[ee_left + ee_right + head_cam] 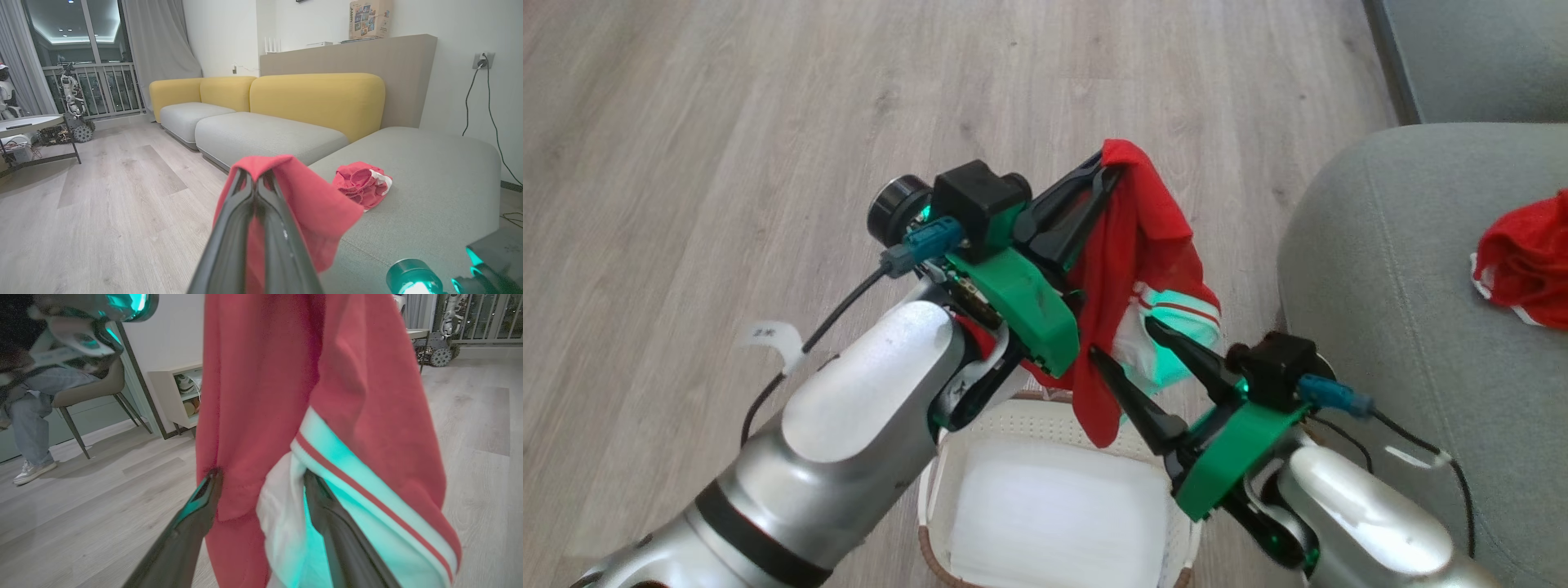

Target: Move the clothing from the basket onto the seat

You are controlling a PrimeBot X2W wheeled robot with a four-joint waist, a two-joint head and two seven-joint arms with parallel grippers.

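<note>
The left fingers [1086, 192] are clenched on the top fold of a thin bright red sports garment with white striped trim [1131, 245]. The cloth hangs down from them in a limp drape. The right fingers [1131, 396] are spread wide and released. The lower part of the garment falls between them and seems to brush one finger, though I cannot tell this for sure.

Directly below both pairs of fingers stands the oval cream-white perforated plastic basket [1029, 420], with a plain white flat sheet [1054, 506] lying in it. To the right of the right fingers is the large grey-green upholstered seat cushion [1380, 269]. A second crumpled red and white garment [1523, 257] rests on it, well apart from the fingers.

The garment looks very light and soft, without any stiffness, so it will probably fold, swing and slide easily; it does not seem fragile. A pinch on a bunched fold or on the thicker striped hem should hold better than one on a single smooth layer, which may slip out.
</note>
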